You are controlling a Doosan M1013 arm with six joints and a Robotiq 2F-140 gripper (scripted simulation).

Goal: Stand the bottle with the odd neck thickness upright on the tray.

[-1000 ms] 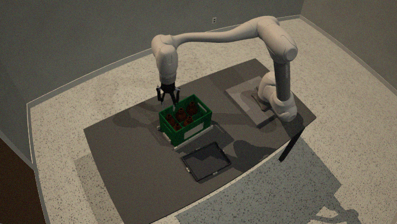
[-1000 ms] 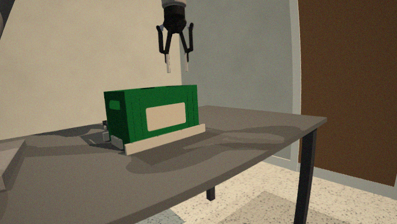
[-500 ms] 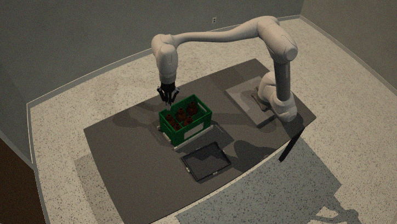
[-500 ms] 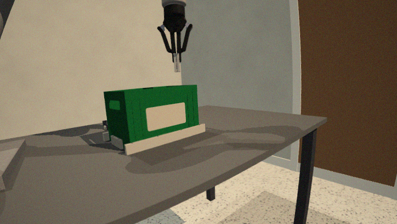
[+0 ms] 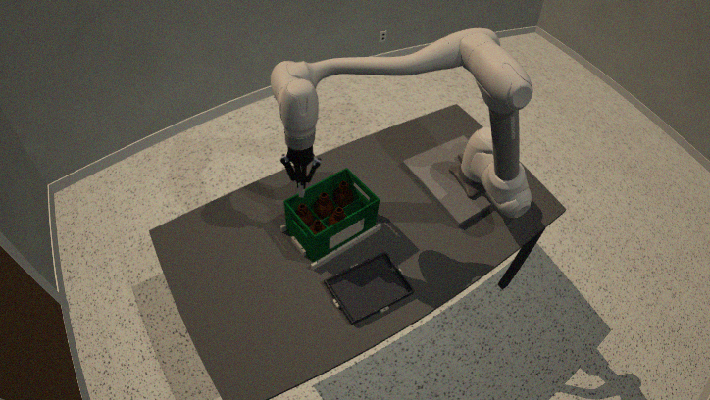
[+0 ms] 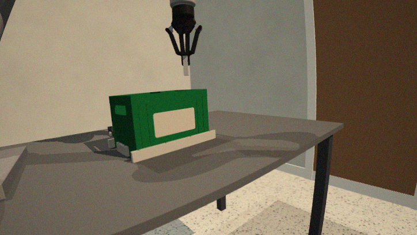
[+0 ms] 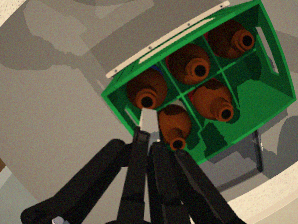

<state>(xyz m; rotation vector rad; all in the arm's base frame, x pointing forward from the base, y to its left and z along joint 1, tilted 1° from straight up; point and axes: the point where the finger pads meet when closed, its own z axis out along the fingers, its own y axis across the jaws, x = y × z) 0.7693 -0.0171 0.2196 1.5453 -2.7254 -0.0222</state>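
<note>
Fingers [image 5: 300,190] [image 6: 185,64]: together, nothing clamped | bottles [image 5: 323,204] [image 7: 195,70]: all five in crate [image 5: 331,201] [image 6: 169,116] [image 7: 196,85], inward from surface's [image 5: 258,318] [image 6: 87,192] [image 7: 65,100] long edge | step: likely neck checking | next: pick odd neck

- A grey-brown bench [image 5: 258,303] [image 6: 87,186] is carried by dark legs [image 5: 520,262] [image 6: 322,186]
- The green crate [image 5: 300,240] [image 6: 143,122] [image 7: 289,75] is borne upright by the bench, edged by pale strips [image 5: 346,246] [image 6: 174,146] [image 7: 167,40]
- A dark, shallow tray [image 5: 368,287] is laid flat near the crate, with small pale blocks placed at its rim
- A thick grey slab [image 5: 431,174] [image 6: 10,163] is set beneath the arm's foot
- The bench is crossed by shadows
</note>
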